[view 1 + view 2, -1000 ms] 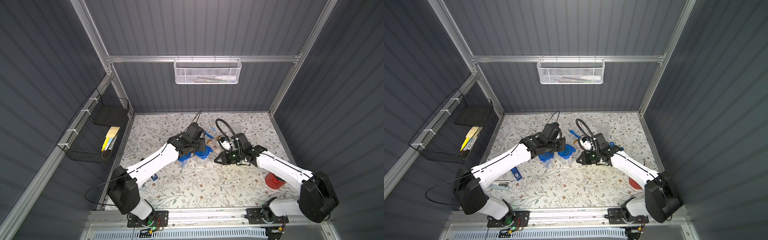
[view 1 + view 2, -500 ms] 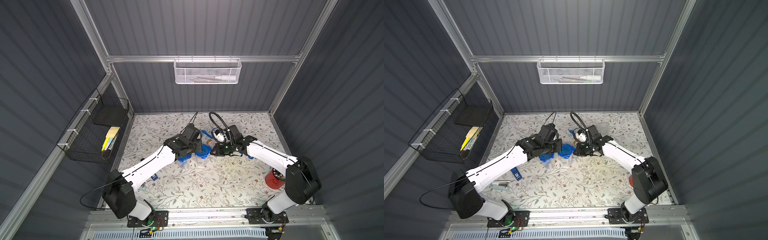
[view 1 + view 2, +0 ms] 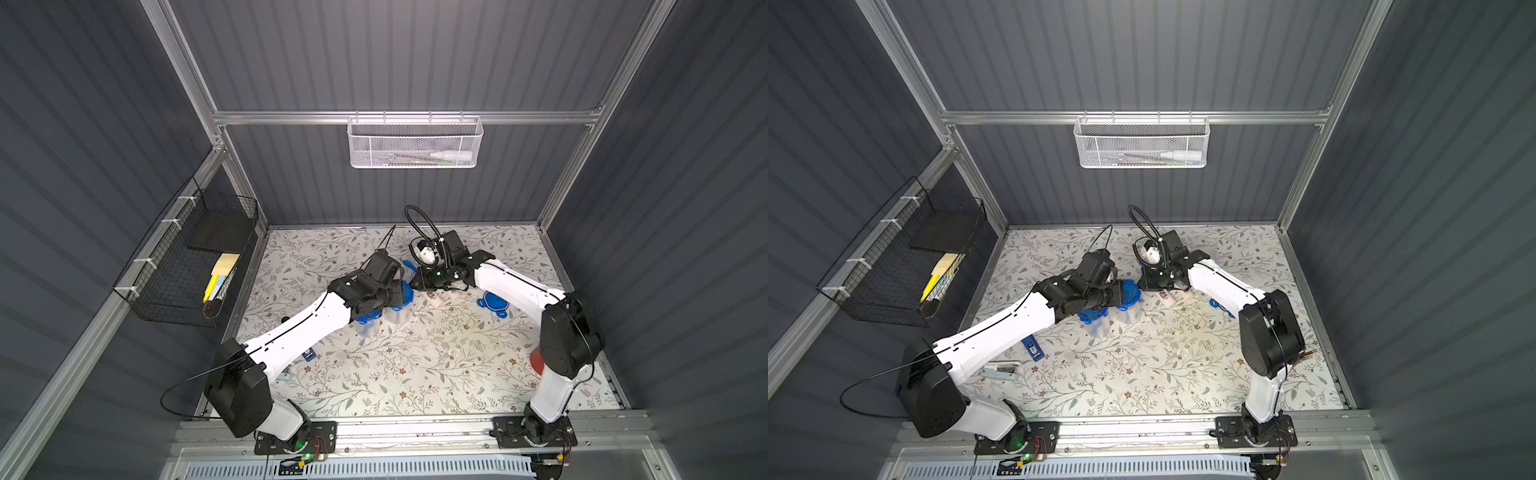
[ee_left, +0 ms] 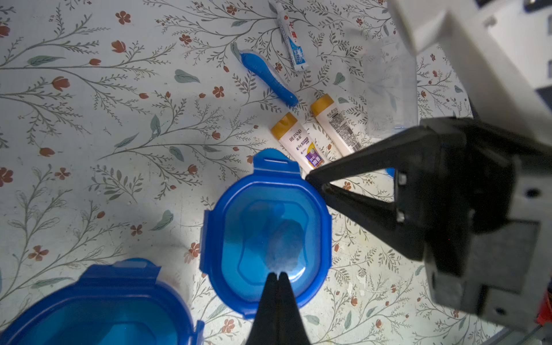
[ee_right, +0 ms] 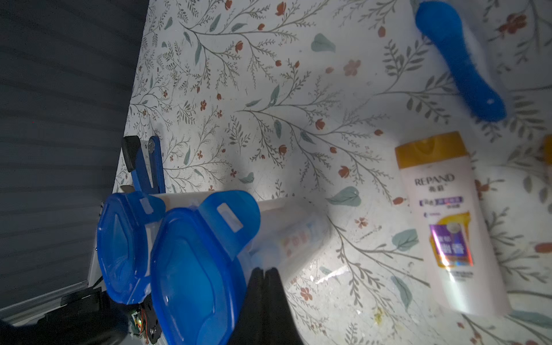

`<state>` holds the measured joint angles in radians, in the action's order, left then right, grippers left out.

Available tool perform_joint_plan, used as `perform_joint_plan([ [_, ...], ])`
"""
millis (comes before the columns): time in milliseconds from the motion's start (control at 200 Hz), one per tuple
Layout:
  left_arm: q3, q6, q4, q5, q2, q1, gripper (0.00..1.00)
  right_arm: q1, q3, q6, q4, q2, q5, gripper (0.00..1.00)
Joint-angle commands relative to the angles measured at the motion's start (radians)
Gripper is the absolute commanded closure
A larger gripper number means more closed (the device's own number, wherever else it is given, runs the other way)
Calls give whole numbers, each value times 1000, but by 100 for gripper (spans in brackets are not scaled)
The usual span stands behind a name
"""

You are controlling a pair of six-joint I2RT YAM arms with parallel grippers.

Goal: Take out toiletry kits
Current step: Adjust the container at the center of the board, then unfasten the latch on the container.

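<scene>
Two cream bottles with tan caps [image 4: 301, 143] [image 4: 334, 125], a blue toothbrush [image 4: 265, 77] and a white-blue toothpaste tube [image 4: 291, 38] lie loose on the floral table. In both top views the bottles [image 3: 434, 299] [image 3: 1165, 297] lie just right of two upright jars. My left gripper [image 4: 277, 274] is shut and empty, its tips over the blue lid of the nearer jar [image 4: 265, 236]. My right gripper [image 5: 264, 270] is also shut and empty, its tips at the side of that jar [image 5: 194, 268], beside a raised clip. The two grippers [image 3: 395, 286] [image 3: 415, 286] nearly meet there.
A second lidded jar [image 3: 368, 324] stands left of the first. An empty clear jar [image 4: 388, 86] lies on its side and a loose blue lid [image 3: 492, 301] lies further right. A dark-blue flat gadget [image 3: 1032, 349] lies near the left arm. Wire baskets [image 3: 413, 143] [image 3: 187, 262] hang on the walls.
My right arm has swung back and to the left, bringing its shut gripper up against the jar. The left gripper has stayed over the jars.
</scene>
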<state>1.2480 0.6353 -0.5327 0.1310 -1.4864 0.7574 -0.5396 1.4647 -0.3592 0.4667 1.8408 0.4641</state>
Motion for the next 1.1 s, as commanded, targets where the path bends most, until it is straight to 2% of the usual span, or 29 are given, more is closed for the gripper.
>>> perform_joint_plan([
  [0, 12, -17, -28, -5, -12, -7, 100, 3, 73, 42, 15, 41, 13, 100],
  [270, 62, -35, -26, -37, -74, -7, 100, 28, 100, 49, 20, 38, 2, 100],
  [440, 89, -47, -19, -44, -111, -7, 100, 77, -20, 8, -44, -54, -2, 100],
  [580, 114, -57, -15, -53, -139, -8, 100, 134, -137, -50, -127, -133, 72, 98],
  [685, 123, -57, -10, -49, -151, -10, 100, 171, -205, -94, -208, -163, 204, 91],
  [865, 122, -52, -7, -44, -161, -16, 100, 184, -272, -220, -409, -126, 470, 70],
  [991, 113, -45, -8, -45, -169, -18, 100, 184, -315, -314, -531, -89, 524, 55],
  [1096, 97, -39, -6, -43, -175, -20, 100, 182, -336, -351, -582, -72, 539, 48],
])
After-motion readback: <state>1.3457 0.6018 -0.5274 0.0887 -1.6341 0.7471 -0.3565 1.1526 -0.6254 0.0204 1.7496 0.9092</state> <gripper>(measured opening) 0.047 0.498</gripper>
